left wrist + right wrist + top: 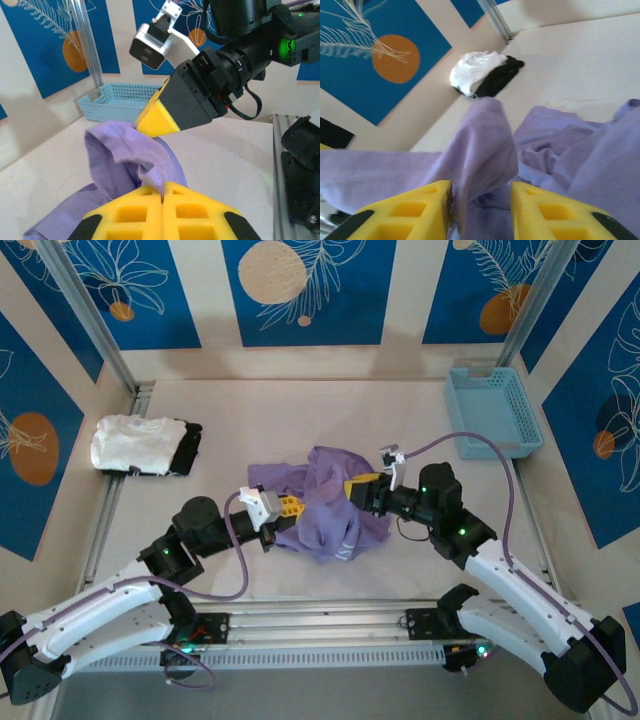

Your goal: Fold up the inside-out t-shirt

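Note:
The inside-out t-shirt point(325, 505) is lavender and lies crumpled at the table's middle, between both arms. My left gripper point(290, 506) is at its left edge. In the left wrist view this gripper point(164, 187) is shut on a hem fold of the t-shirt point(125, 150), which rises in a loop from the yellow fingers. My right gripper point(358, 485) is at the cloth's upper right. In the right wrist view it point(481, 200) is open, its jaws apart, with a raised fold of the t-shirt point(485, 145) between them, lying against the left finger point(405, 212).
A folded white garment point(130, 443) and a folded black one point(188, 448) lie at the back left. A light blue basket point(495, 410) stands at the back right. Aluminium rails run along the left and right sides and the near edge.

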